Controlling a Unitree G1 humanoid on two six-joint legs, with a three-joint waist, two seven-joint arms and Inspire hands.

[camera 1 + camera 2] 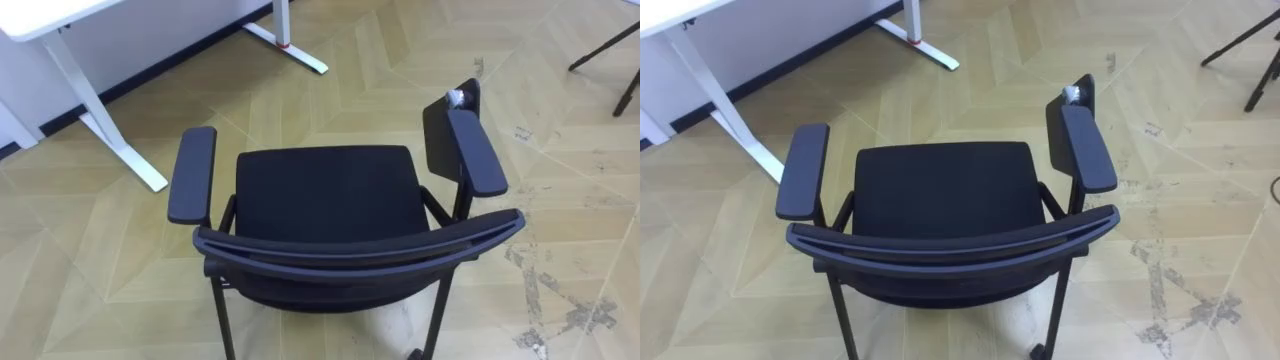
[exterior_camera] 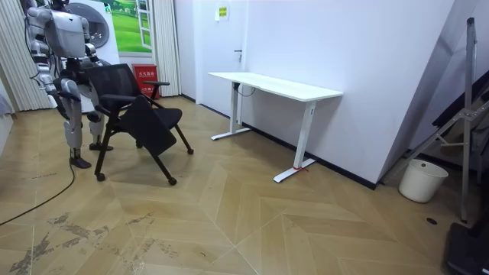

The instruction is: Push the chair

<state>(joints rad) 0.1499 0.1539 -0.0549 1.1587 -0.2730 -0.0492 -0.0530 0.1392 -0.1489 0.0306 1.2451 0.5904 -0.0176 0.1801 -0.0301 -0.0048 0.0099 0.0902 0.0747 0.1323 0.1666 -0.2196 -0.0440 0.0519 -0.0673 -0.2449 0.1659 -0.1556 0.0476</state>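
1. The chair [image 1: 325,190] stands on the wood floor [image 1: 560,230], directly below the head camera. Its seat faces away from the robot and its backrest [image 1: 360,248] is nearest. In the room view the robot stands upright close behind it, at that view's left.
2. This placement probably suits a push: force on the backrest would drive the chair seat-first, away from the robot.
3. The white desk [image 2: 275,85] lies ahead and off to the robot's left, well apart from the chair. If the desk is the goal, the push will likely need a leftward bias, not a straight shove.
4. The backrest's top rim is bare in the eye views, so contact appears not yet made. Judged stage: lined up, push not begun.
5. The right hand [image 2: 66,87] and left hand [image 2: 90,70] sit low by the chair's back in the room view. They are too small to read, so open or closed cannot be told.
6. A writing tablet [image 1: 441,128] hangs folded down outside the right armrest [image 1: 476,152]. Stowed like this it should clear the desk frame.
7. Risk: the desk's foot [image 1: 125,150] lies near the left armrest's [image 1: 192,172] line of travel, and a chair leg may catch it.
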